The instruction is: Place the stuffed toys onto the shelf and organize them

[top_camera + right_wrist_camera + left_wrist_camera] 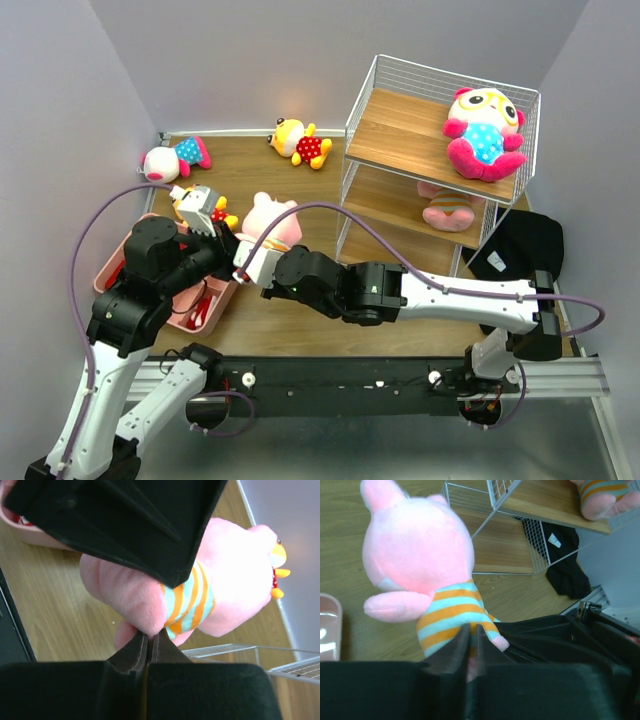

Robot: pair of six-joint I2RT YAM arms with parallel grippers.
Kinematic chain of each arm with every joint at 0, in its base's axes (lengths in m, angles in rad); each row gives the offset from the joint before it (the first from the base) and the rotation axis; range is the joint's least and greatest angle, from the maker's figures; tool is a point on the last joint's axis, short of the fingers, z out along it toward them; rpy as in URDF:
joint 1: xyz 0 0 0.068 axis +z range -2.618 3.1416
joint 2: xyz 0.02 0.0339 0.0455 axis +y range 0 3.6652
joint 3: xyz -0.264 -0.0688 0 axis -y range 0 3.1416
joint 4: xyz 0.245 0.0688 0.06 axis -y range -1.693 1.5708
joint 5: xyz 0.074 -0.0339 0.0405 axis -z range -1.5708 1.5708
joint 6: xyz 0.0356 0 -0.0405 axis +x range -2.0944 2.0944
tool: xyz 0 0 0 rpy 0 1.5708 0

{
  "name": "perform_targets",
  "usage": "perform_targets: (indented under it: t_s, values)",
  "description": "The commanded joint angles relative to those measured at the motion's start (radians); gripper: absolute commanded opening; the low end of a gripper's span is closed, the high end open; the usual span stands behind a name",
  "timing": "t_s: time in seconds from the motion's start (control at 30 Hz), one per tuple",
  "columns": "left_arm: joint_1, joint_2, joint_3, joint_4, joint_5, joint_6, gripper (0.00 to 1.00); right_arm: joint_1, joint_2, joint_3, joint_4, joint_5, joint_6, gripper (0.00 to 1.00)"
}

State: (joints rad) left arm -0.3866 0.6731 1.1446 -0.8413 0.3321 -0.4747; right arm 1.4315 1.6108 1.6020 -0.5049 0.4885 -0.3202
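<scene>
Left gripper (471,635) and right gripper (148,641) both clamped on striped pig (270,222) lower body, beside pink tray (218,298).

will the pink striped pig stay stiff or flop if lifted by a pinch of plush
Probably floppy: the pink striped pig is plush that bunches where the right gripper pinches it. Likely light for its size. Its big head may sag or swing.

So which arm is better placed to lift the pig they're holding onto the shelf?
Probably the right arm: its jaws are shut on the pink striped pig, and its base sits on the same side as the shelf. The left arm also pinches the pig but stands farther away.
</scene>
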Motion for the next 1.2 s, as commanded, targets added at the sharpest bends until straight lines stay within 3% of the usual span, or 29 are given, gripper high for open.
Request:
perform_targets:
  t_s: [0.0,0.1,0.23,0.4,0.6,0.77,1.0,1.17]
  values:
    - [-0.001,-0.006,0.066,0.036,-0.017,-0.102,0.69,0.003,-0.072,-0.092,0.178,0.045,0.16,0.01]
    - [-0.003,-0.015,0.105,0.051,-0.099,-0.2,0.81,0.003,-0.156,-0.193,0.331,0.094,0.28,0.01]
    - [-0.003,-0.059,0.136,0.1,-0.122,-0.301,0.84,0.003,-0.255,-0.313,0.574,0.166,0.397,0.01]
    - [-0.001,-0.122,0.081,0.294,-0.006,-0.378,0.86,0.003,-0.292,-0.379,0.79,0.22,0.477,0.01]
    - [-0.001,-0.202,-0.052,0.52,0.071,-0.326,0.88,0.003,-0.316,-0.416,0.891,0.23,0.61,0.01]
    - [-0.001,-0.164,-0.075,0.544,0.065,-0.23,0.87,0.004,-0.315,-0.435,0.93,0.171,0.639,0.01]
    - [-0.003,-0.093,-0.08,0.541,0.059,-0.153,0.72,0.003,-0.305,-0.455,0.963,0.167,0.624,0.01]
    - [-0.003,-0.104,-0.126,0.574,0.079,-0.128,0.68,0.003,-0.29,-0.448,0.956,0.168,0.613,0.01]
